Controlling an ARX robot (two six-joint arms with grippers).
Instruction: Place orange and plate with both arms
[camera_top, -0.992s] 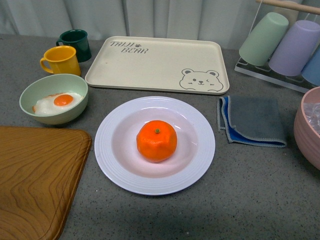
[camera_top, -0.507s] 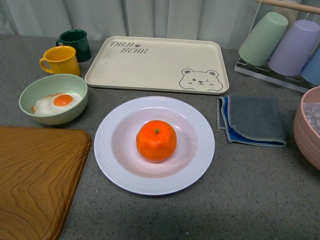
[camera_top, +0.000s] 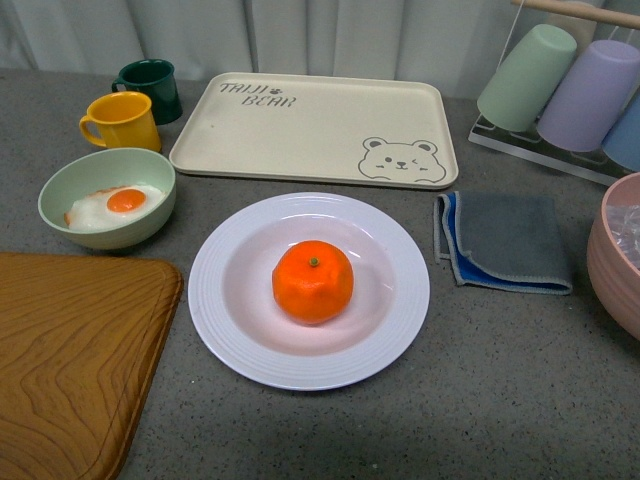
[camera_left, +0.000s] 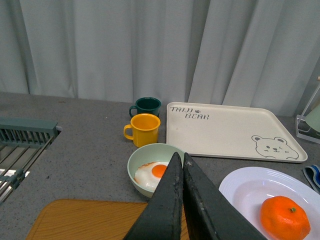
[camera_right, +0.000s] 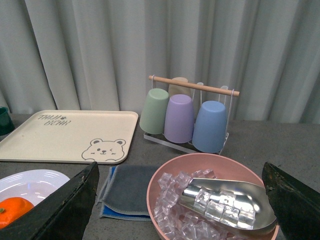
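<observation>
The orange (camera_top: 313, 281) sits in the middle of the white ridged plate (camera_top: 230, 330) at the centre of the grey table. Both also show in the left wrist view, the orange (camera_left: 285, 218) on the plate (camera_left: 240, 190), and at the edge of the right wrist view, the orange (camera_right: 14, 210) on the plate (camera_right: 30, 180). Neither arm shows in the front view. My left gripper (camera_left: 180, 156) is shut and empty, held above the table over the wooden board. My right gripper (camera_right: 181, 195) is wide open and empty, held above the pink bowl of ice.
A pale green bowl with a fried egg (camera_top: 107, 197), yellow mug (camera_top: 122, 120) and dark green mug (camera_top: 152, 88) stand at left. A cream bear tray (camera_top: 315, 128) lies behind the plate. A wooden board (camera_top: 70, 360), grey cloth (camera_top: 505, 240), cup rack (camera_top: 570, 90) and pink ice bowl (camera_right: 165, 185) surround it.
</observation>
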